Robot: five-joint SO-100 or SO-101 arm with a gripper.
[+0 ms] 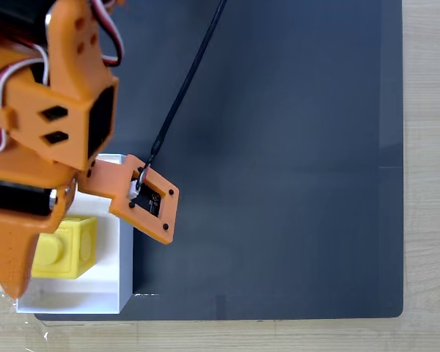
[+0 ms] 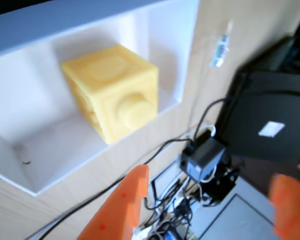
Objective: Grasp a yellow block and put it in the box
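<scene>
Jaws of the orange gripper stand apart and empty. Yellow block rests on the floor of the white box, beyond the fingertips in the wrist view; retreat appears due.

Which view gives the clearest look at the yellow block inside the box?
The wrist view: the yellow block sits unobstructed on the floor of the box, showing three faces and a round stud, though slightly blurred. In the fixed view the yellow block is partly covered on its left by the orange end effector.
</scene>
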